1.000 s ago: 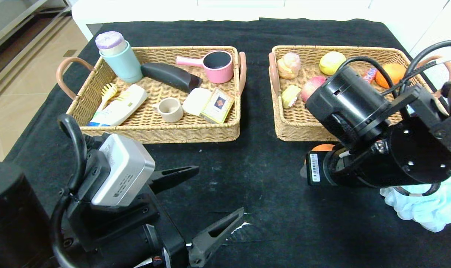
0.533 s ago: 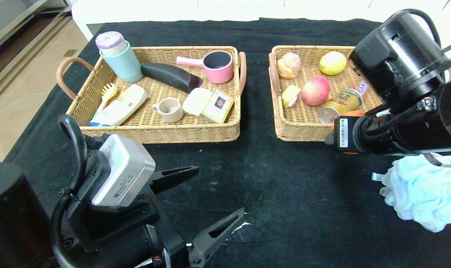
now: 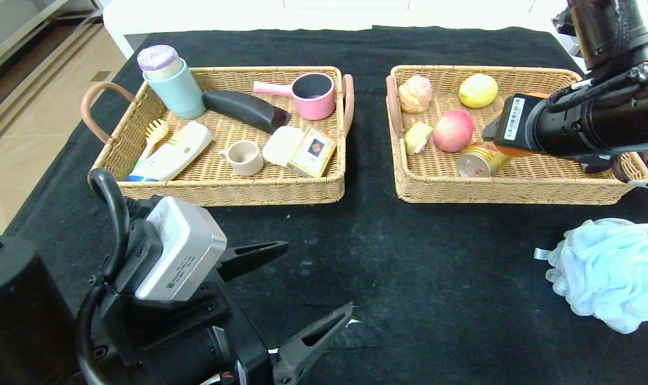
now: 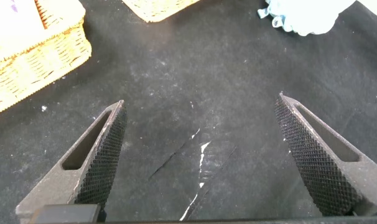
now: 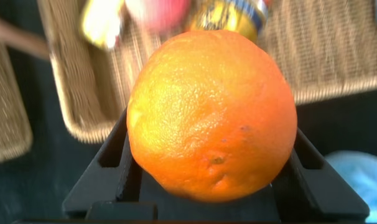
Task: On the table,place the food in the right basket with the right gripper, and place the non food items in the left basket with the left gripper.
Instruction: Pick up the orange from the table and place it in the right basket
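Head view: right basket (image 3: 516,190) has peach (image 3: 452,130), can (image 3: 476,162); right gripper (image 5: 214,180) grasps orange (image 5: 212,115) above.

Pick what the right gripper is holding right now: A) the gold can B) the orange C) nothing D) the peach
B: the right wrist view shows the orange clamped between the right gripper's fingers above the right basket, while the gold can and the peach already lie inside it.
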Controlling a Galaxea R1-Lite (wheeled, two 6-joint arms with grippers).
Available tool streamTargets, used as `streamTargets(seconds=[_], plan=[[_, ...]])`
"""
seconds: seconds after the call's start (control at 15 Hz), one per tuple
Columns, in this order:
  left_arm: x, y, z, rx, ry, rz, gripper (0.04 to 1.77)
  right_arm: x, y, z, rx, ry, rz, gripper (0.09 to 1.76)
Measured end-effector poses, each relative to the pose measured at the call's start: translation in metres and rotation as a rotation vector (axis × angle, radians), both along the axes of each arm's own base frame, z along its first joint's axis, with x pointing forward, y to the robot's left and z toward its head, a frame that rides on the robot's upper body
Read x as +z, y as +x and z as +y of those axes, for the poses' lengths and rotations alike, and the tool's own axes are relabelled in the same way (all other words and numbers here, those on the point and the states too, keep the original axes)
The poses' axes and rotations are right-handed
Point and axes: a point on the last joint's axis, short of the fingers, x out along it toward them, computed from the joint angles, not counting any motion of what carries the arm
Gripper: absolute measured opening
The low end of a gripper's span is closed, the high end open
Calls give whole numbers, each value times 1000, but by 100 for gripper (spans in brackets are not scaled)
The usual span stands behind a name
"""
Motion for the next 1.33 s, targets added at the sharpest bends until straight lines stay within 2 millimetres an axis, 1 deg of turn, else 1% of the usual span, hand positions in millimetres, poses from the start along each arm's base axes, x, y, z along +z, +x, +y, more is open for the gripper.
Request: streamTargets(seconds=[0.13,0.27,0.67,0.8,1.2,1.33], plan=[[-1,-1,0,-4,2,3,172,1,10,-1,-19,24,-44,118],[-2,-2,-1,-11,3,4,172,-3,20,1,-29,33,-59,118],[-1,-2,-2,-14,0,1,172,-17,44,20,-3,23,-99,118],[0,-3,-1,-13,-2,-1,172,-21,48,26,8,18,-104,118],[0,-3,-1,-13,-3,-2,172,-26,49,38,35,15,-109,118],[1,-3,-1,-14,-4,-3,172,-28,48,40,41,14,-105,128]])
